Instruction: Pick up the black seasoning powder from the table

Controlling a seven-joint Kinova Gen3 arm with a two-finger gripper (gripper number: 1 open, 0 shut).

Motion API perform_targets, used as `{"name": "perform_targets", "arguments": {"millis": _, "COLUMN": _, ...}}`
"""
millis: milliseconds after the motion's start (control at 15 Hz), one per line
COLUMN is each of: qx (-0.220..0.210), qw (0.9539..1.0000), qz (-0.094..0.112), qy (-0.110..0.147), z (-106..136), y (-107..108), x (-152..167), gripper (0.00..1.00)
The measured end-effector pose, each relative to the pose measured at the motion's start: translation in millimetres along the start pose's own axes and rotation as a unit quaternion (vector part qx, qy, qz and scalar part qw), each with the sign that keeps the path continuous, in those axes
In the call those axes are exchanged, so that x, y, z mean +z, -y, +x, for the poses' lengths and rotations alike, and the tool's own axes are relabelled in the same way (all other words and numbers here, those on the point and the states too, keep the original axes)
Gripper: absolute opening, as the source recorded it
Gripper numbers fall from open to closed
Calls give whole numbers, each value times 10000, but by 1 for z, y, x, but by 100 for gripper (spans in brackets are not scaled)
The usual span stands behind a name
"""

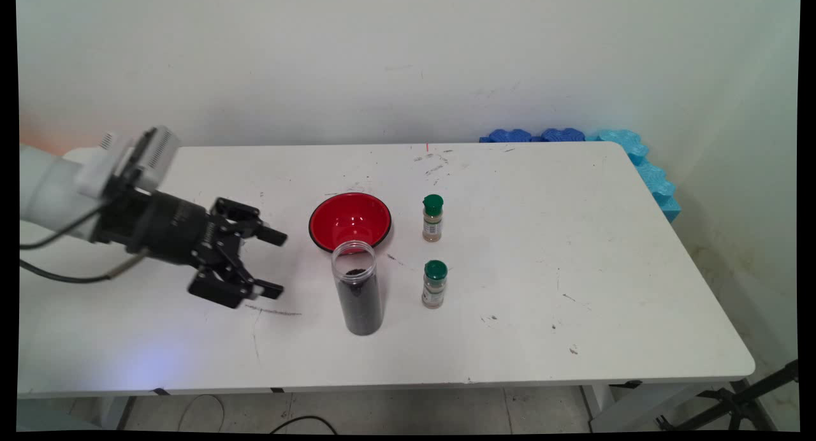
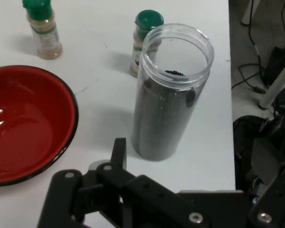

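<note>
Jar just beyond spread jaws

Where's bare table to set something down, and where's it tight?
Free: the wide right part of the table, past the two green-capped spice jars; also the near strip in front of the clear jar. Crowded: the centre, where the red bowl, clear jar and spice jars cluster, with the open gripper just left of the jar.

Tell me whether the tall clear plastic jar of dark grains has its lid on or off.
Off. The tall clear plastic jar stands upright with a bare open rim, the dark grains visible inside.
</note>
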Motion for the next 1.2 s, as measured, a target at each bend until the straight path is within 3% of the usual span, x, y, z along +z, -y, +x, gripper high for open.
{"name": "perform_targets", "arguments": {"millis": 533, "qx": -141, "qw": 9999, "qz": 25, "qy": -69, "z": 2, "y": 0, "x": 60, "gripper": 100}}
{"name": "perform_targets", "arguments": {"millis": 1200, "qx": -95, "qw": 9998, "qz": -84, "qy": -128, "z": 7, "y": 4, "x": 95, "gripper": 100}}
